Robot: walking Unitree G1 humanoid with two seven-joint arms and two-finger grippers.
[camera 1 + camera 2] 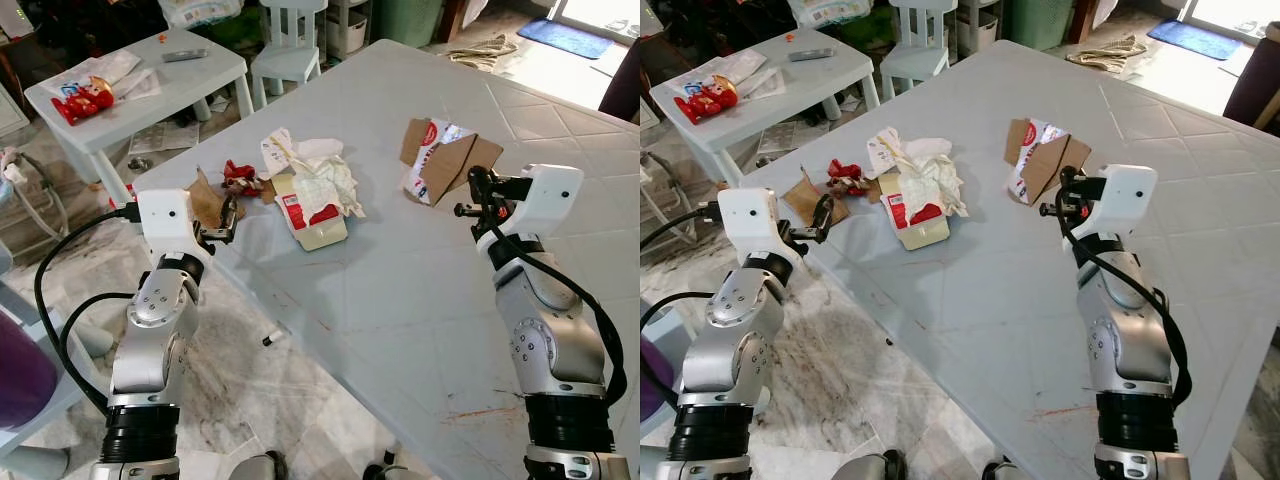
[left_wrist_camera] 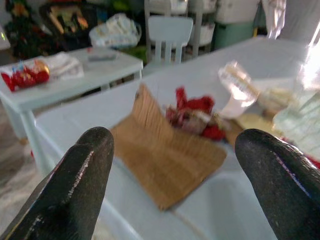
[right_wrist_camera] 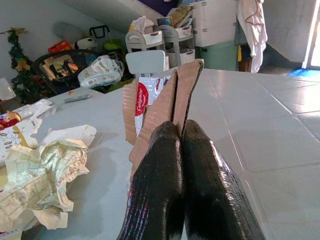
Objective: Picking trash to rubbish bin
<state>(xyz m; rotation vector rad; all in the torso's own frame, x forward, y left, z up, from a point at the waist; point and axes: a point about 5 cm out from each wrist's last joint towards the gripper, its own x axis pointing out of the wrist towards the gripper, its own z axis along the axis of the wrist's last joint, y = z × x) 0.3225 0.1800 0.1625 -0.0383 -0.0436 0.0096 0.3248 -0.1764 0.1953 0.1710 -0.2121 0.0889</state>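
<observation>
Trash is lying scattered across a pale table (image 1: 420, 300). On the left, a brown cardboard scrap (image 2: 165, 155) is sitting at the table's edge, with a red wrapper (image 1: 238, 177) just beyond it. Crumpled paper (image 1: 325, 175) is resting on a small carton (image 1: 312, 215) near the middle. A folded box (image 1: 445, 160) is held up farther right. The left gripper (image 1: 228, 222) is hovering, fingers spread, just before the scrap. The right gripper (image 1: 470, 195) is holding the box between its fingers.
</observation>
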